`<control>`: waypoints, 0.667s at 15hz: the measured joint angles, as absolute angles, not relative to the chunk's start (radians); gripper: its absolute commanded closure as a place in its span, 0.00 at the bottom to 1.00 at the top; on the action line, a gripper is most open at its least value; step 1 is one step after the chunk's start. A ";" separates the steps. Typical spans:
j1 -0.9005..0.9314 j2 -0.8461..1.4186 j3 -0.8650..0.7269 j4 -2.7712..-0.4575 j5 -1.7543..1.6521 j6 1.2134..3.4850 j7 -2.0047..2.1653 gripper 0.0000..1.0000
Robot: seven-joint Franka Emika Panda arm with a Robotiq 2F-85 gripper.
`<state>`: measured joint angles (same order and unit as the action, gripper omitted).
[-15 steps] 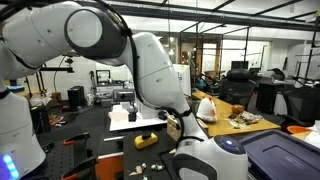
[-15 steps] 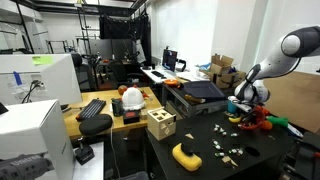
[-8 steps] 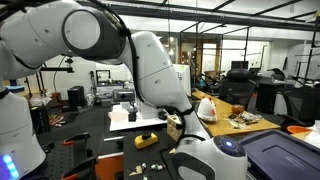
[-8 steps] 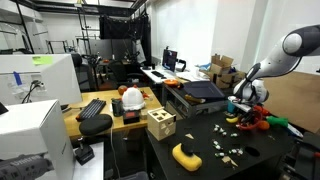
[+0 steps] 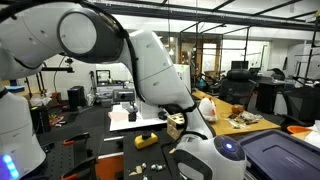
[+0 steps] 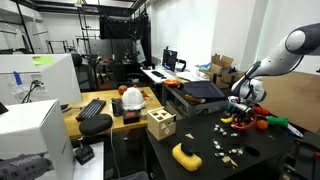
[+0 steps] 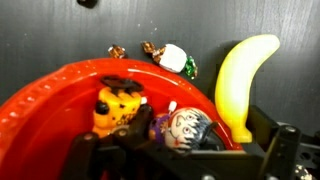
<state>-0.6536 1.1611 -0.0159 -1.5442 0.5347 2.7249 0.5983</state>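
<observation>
In the wrist view a red bowl (image 7: 40,100) fills the lower left. In it lie a small doll with a pale face and dark hair (image 7: 185,128) and a yellow-orange toy figure (image 7: 118,108). A yellow banana (image 7: 238,80) lies on the black table against the bowl's right rim. My gripper (image 7: 180,160) hangs low over the bowl with its jaws spread wide, one on each side of the doll, and grips nothing that I can see. In an exterior view the gripper (image 6: 243,108) is down at the red bowl (image 6: 262,122) on the far side of the table.
A green-and-white wrapped sweet (image 7: 178,60) and small brown pieces (image 7: 118,50) lie beyond the bowl. On the black table stand a wooden block box (image 6: 160,124), a yellow object (image 6: 186,155) and scattered small pieces (image 6: 228,150). The arm's body (image 5: 150,70) fills much of an exterior view.
The arm has shifted only slightly over the bowl; the upper link sits a little higher now. Nothing was picked up or let go.
</observation>
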 measured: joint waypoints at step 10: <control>-0.639 1.150 -0.034 -1.537 0.596 2.671 0.501 0.00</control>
